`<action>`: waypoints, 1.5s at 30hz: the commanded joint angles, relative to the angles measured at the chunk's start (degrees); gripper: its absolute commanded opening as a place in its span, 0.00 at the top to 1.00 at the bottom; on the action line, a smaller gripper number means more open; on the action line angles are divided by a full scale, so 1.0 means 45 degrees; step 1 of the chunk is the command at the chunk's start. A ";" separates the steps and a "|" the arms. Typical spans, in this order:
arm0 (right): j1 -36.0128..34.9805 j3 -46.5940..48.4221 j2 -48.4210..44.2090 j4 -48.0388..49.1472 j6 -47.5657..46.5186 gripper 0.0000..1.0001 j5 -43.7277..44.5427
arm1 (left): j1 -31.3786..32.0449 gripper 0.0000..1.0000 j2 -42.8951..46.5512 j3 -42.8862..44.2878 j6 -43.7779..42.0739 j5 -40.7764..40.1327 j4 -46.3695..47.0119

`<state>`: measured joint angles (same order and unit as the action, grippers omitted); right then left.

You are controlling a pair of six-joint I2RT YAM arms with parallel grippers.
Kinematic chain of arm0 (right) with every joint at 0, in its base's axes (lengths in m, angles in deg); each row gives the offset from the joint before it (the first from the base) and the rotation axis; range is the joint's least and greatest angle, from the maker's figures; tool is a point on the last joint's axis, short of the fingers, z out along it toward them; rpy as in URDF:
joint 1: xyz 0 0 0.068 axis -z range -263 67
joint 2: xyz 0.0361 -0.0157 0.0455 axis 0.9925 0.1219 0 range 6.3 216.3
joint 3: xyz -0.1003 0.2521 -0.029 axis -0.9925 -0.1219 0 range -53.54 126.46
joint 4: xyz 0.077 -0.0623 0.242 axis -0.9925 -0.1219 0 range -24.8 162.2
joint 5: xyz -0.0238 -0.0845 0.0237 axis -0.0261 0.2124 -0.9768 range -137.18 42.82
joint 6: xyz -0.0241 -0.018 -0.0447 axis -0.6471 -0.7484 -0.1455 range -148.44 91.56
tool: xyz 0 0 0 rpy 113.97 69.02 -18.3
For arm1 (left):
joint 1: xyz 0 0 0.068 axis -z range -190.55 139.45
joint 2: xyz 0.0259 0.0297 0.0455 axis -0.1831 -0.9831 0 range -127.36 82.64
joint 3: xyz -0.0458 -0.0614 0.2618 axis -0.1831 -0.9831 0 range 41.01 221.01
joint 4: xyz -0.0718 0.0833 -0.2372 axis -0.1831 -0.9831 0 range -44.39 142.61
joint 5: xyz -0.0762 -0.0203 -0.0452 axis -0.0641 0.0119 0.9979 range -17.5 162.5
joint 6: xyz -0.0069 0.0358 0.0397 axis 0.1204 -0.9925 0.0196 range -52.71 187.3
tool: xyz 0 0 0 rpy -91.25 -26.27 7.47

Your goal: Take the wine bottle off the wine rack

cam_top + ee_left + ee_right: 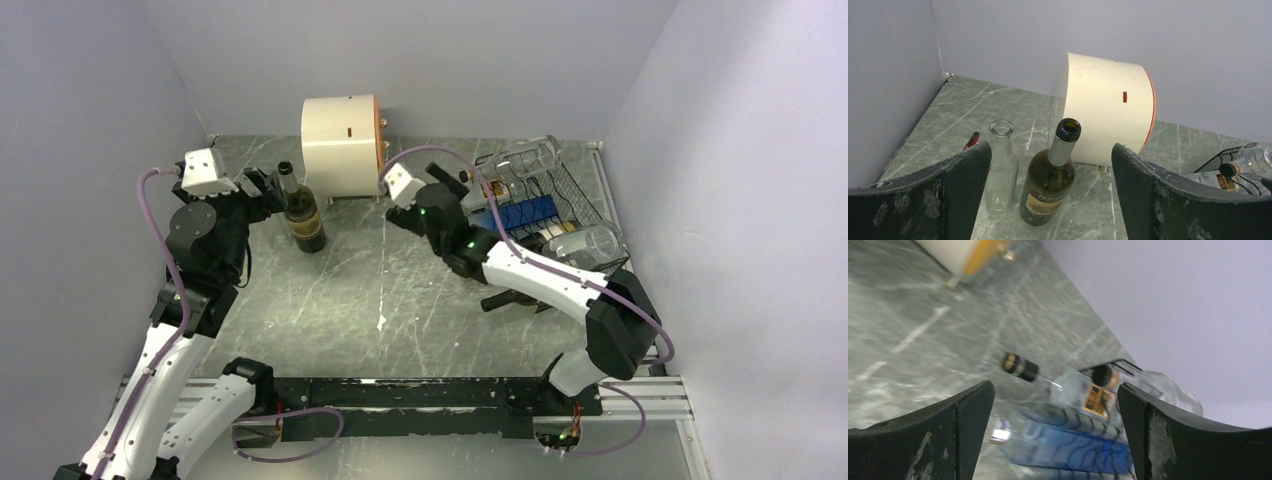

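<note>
Grey marbled stone makes up the surface (400,300), boxed in by pale lilac walls (90,100). From above, a cream drum (340,135) lies on its side against the back wall. The wine bottle (302,215) stands upright on the stone to the left of the drum, well apart from the wine rack (580,190) in the far right corner. The left gripper (272,186) sits just beside the bottle's neck. The right gripper (455,178) is over open stone, left of the rack. Clear bottles and a blue bottle (520,213) lie in the rack; its wires are hard to trace.

Seen from the left wrist, the left gripper (1050,150) is spread wide and grips nothing. The wine bottle (1048,185) stands ahead between its fingers, a clear empty bottle (1000,165) just beside it. A small red thing (971,140) peeks past the left finger; I cannot make it out. Only a corner of the rack (1223,155) shows, cut off at the right edge.

Seen from the right wrist, everything is blurred. The right gripper (1055,395) is wide apart and empty, with the blue bottle (1073,445) under black wire and a clear capped bottle (1068,387) beyond it.
</note>
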<state>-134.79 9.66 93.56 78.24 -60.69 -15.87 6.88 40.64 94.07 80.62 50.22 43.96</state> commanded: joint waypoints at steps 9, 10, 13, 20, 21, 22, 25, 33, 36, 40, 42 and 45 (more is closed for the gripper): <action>0.1304 0.0106 -0.1858 -0.5795 -0.1288 0.03 0.1377 | 0.0071 0.07 -0.0044 0.0221 0.0188 0.0431 0.0180; 0.1308 -0.0029 -0.2249 -0.6409 -0.1301 0.03 0.1391 | 0.0072 0.07 -0.0042 0.0221 0.0199 0.0432 0.0167; 0.1295 -0.0362 -0.3399 -0.8506 -0.1331 0.04 0.0982 | 0.0069 0.07 -0.0063 0.0236 0.0223 0.0544 0.0180; 0.1250 -0.1570 -0.5455 -1.2668 -0.1990 0.03 0.0479 | 0.0208 0.07 -0.0074 0.0236 0.0187 0.0490 0.0164; 0.1240 -0.1706 -0.5706 -1.2959 -0.2118 0.03 0.0493 | 0.0208 0.07 -0.0061 0.0240 0.0184 0.0481 0.0163; 0.1241 -0.1826 -0.5994 -1.3183 -0.2304 0.03 0.0460 | 0.0226 0.07 -0.0064 0.0241 0.0184 0.0479 0.0168; 0.1263 -0.2196 -0.6816 -1.3419 -0.3103 0.03 0.0269 | 0.0256 0.07 -0.0064 0.0221 0.0167 0.0494 0.0213; 0.1475 -0.3447 -0.7019 -1.3491 -0.3829 0.03 0.1252 | 0.0305 0.07 0.0055 0.0202 0.0145 0.0460 0.0236; 0.1562 -0.3841 -0.6865 -1.2835 -0.3999 0.04 0.1544 | 0.0306 0.07 0.0100 0.0183 0.0131 0.0425 0.0265; 0.1874 -0.4448 -0.6754 -1.2183 -0.4547 0.07 0.2003 | 0.0395 0.07 0.0133 0.0163 0.0089 0.0352 0.0298; 0.2068 -0.4708 -0.6757 -1.1800 -0.4876 0.11 0.2284 | 0.0421 0.07 0.0139 0.0163 0.0087 0.0324 0.0291; 0.2344 -0.4987 -0.6829 -1.1120 -0.5368 0.14 0.2436 | 0.0440 0.07 0.0134 0.0163 0.0086 0.0325 0.0294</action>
<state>-125.98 -11.19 63.36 23.49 -80.47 -8.02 8.28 40.71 94.07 81.16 51.73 43.81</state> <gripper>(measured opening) 0.870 0.933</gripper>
